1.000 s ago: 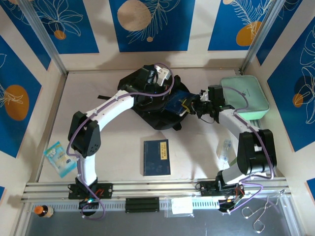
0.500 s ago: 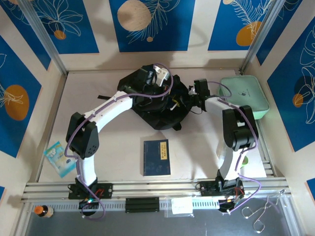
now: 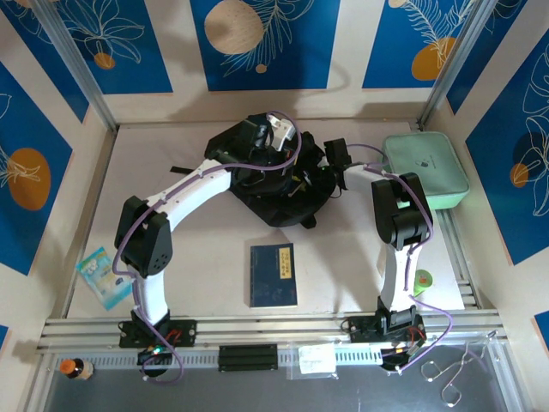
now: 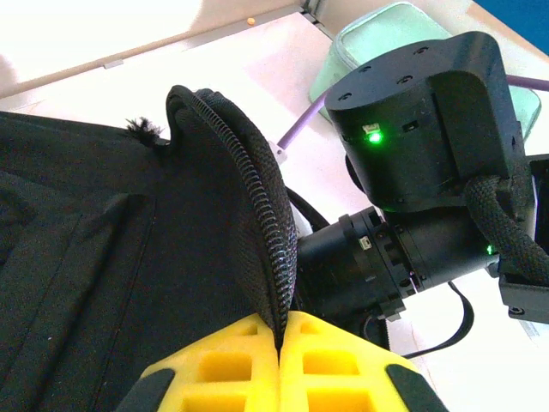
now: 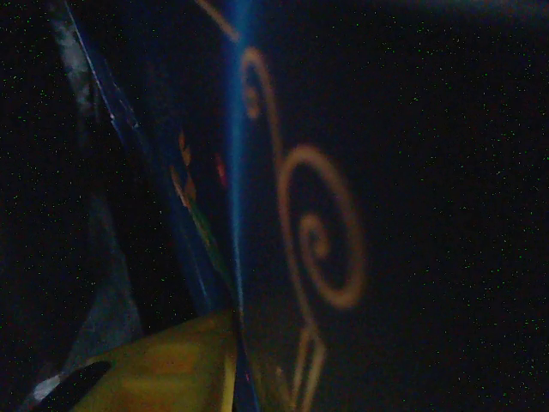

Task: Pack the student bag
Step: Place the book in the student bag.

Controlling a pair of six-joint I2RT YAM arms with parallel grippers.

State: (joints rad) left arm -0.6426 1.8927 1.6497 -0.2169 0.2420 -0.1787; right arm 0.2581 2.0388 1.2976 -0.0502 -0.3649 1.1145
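The student bag (image 3: 274,193) lies at the back middle of the table, a black rounded backpack. My left gripper (image 4: 281,330) is shut on its zipper edge (image 4: 264,215), holding the flap up. My right gripper (image 3: 316,174) reaches into the opening from the right, its wrist (image 4: 420,163) close to the raised flap. In the dark right wrist view a blue book (image 5: 343,215) with a gold swirl fills the space inside the bag. The right gripper (image 5: 236,369) is part open at that book, one yellow finger (image 5: 163,365) pressed against its edge.
A second dark blue book (image 3: 274,275) lies near the front middle. A mint-green zip pouch (image 3: 426,169) sits at the back right. A light blue packet (image 3: 105,276) lies at the front left. A small round green thing (image 3: 423,281) sits by the right arm.
My right arm has swung left and pushed the blue book into the bag's opening, so the book no longer shows from above. The left gripper has kept its hold.
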